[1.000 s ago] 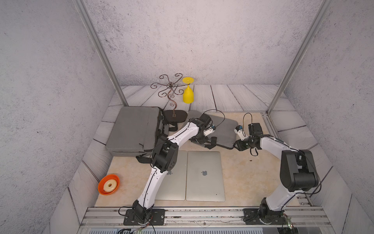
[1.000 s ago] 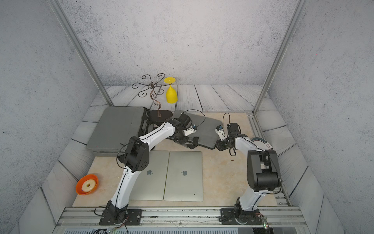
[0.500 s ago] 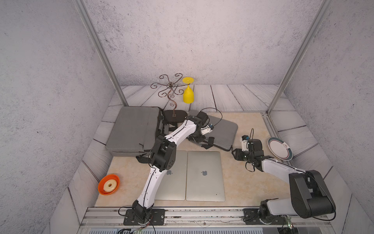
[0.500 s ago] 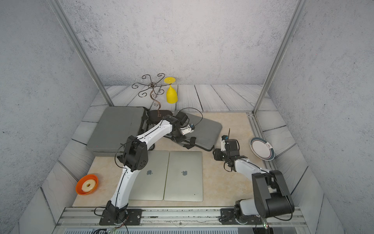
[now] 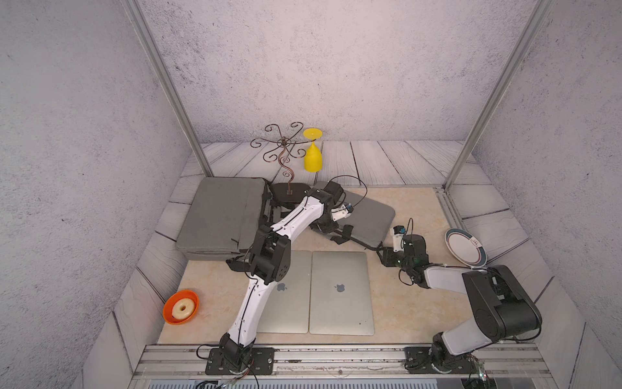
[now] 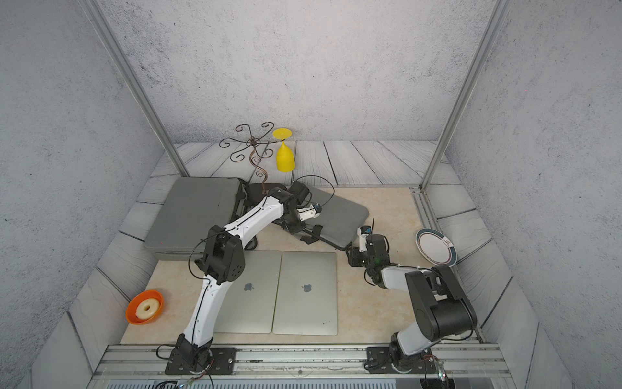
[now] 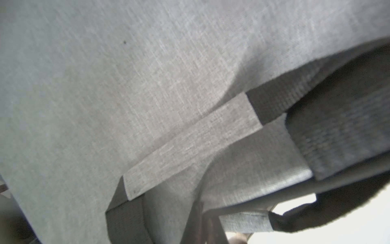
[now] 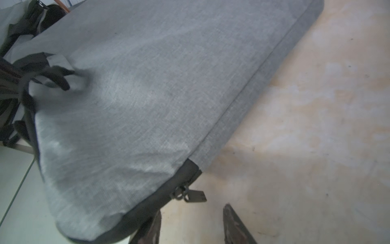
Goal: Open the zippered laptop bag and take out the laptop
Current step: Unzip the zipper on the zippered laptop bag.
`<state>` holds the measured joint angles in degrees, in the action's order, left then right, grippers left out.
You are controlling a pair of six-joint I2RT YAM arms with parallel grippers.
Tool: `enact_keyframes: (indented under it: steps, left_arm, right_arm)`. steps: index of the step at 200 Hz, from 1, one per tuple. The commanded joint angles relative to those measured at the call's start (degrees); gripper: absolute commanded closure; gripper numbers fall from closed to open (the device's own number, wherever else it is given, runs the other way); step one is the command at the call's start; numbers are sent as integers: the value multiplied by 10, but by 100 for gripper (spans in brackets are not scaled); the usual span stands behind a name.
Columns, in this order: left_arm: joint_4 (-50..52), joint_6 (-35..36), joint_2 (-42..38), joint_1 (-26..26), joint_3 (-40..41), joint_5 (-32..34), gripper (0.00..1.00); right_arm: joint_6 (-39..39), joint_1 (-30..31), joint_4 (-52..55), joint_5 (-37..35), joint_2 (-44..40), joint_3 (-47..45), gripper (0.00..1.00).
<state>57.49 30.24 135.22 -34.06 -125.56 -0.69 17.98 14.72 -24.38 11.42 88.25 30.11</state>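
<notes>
- At the front edge of the table (image 5: 404, 303), a right silver laptop (image 5: 340, 293) and a left silver laptop (image 5: 292, 303) lie closed, side by side and touching. The left arm crosses over the left one.
- An orange bowl (image 5: 181, 307) with a pale ring inside sits on the table near the front left corner.
- The right gripper (image 8: 192, 230) is low over the table's right half. Its fingers (image 8: 234, 226) are parted with nothing between them.
- The zipper pull (image 8: 193, 195) lies just ahead of them, untouched.
- A plate (image 5: 466, 247) rests beyond the right edge.
- The grey laptop bag (image 5: 370, 215) lies flat at the back middle, with the pull at its near right corner.
- The left gripper (image 5: 328, 229) is closed, down among the bag's black handle straps (image 7: 337, 135). I cannot tell whether it pinches one.
- A larger grey bag (image 5: 222, 215) lies at the back left corner.
- A curled wire stand (image 5: 289, 192) is at the back edge, and an upturned yellow glass (image 5: 313, 158) lies beyond it.
</notes>
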Motion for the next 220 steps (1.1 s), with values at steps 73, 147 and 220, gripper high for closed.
enact_keyframes:
  steps: [73,147,220]
  left_arm:
    - [-19,17,5,20,-25,51,100]
    - [-26,34,10,25,-24,57,100]
    - [-25,32,15,28,-22,49,100]
  right_arm:
    - [46,23,-90,-36,98,33,53]
    - [-9,23,-304,-9,186,14,73]
    - [-52,23,-321,-31,178,16,91]
